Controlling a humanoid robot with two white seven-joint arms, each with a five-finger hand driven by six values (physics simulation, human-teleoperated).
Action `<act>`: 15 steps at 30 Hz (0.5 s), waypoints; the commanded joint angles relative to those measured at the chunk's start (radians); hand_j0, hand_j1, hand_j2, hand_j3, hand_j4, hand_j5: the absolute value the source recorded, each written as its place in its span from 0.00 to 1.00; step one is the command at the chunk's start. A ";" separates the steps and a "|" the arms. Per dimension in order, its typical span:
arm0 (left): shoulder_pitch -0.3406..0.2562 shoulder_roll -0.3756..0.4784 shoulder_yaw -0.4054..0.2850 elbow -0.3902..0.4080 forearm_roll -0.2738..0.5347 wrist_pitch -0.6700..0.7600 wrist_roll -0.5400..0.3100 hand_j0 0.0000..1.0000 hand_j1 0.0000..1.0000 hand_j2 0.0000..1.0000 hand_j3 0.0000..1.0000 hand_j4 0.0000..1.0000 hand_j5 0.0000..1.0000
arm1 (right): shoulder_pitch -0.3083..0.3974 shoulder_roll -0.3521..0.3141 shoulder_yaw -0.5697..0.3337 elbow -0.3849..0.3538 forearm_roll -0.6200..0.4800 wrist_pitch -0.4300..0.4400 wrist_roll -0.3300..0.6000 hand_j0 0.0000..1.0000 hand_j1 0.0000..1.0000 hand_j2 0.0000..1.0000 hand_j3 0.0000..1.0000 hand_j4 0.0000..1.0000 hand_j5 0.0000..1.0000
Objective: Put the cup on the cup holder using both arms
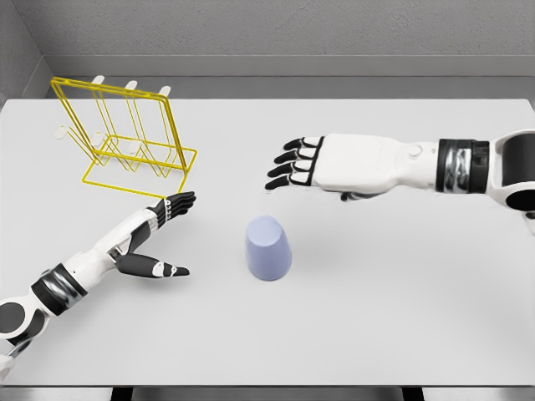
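Note:
A pale blue cup (268, 247) stands upside down on the white table (376, 317), near the middle. The yellow wire cup holder (125, 138) with white-tipped pegs stands at the back left. My left hand (167, 230) lies low on the table to the left of the cup, fingers stretched out and thumb spread, holding nothing. My right hand (292, 164) hovers above and to the right of the cup, palm down, fingers extended toward the left, also holding nothing. Neither hand touches the cup.
Grey walls rise behind the table's far edge (276, 99). The table's front edge (267, 386) runs along the bottom of the view.

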 commanded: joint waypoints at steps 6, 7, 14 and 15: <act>-0.003 -0.019 -0.003 0.000 0.002 0.001 0.000 1.00 1.00 1.00 1.00 1.00 1.00 | 0.239 -0.077 -0.458 0.016 -0.161 0.003 -0.001 1.00 1.00 1.00 1.00 1.00 1.00; -0.008 -0.019 -0.006 0.000 0.002 0.001 0.000 1.00 1.00 1.00 1.00 1.00 1.00 | 0.259 -0.087 -0.468 0.021 -0.183 0.003 -0.001 1.00 1.00 1.00 1.00 1.00 1.00; -0.048 -0.062 -0.022 -0.010 0.005 0.090 0.000 1.00 1.00 1.00 1.00 1.00 1.00 | 0.422 -0.021 -0.638 0.139 -0.183 0.003 -0.001 1.00 1.00 1.00 1.00 1.00 1.00; -0.048 -0.065 -0.023 -0.011 0.005 0.092 0.000 1.00 1.00 1.00 1.00 1.00 1.00 | 0.420 -0.008 -0.639 0.159 -0.181 0.003 -0.001 1.00 1.00 1.00 1.00 1.00 1.00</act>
